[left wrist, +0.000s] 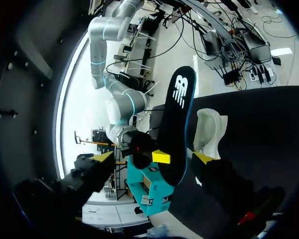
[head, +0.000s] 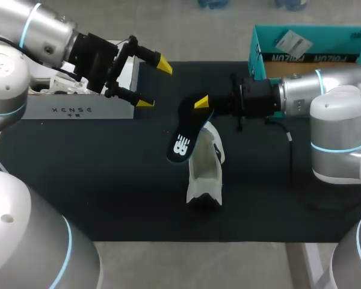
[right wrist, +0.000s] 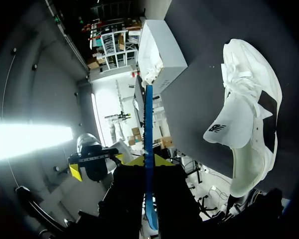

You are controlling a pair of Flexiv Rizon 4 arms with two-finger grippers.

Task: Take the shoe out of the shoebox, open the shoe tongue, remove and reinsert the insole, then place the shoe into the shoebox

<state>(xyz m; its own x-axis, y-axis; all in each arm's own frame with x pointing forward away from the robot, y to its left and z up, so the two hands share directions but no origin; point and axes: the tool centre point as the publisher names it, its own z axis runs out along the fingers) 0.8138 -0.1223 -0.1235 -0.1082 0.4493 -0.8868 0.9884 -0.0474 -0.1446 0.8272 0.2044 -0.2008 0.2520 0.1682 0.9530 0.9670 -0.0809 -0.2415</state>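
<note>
Insole point(head: 185, 135) held out
Your right pincer point(head: 201, 103) pinches the insole over the shoe point(head: 206, 171), to reinsert; left pincer point(head: 154, 84) is spread.

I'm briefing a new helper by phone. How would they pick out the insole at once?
Start at the black mat and find the white shoe near its middle. Right beside it, the right gripper pinches a flat, dark, sole-shaped piece: the insole. It alone is black with a white logo and a blue edge.
</note>
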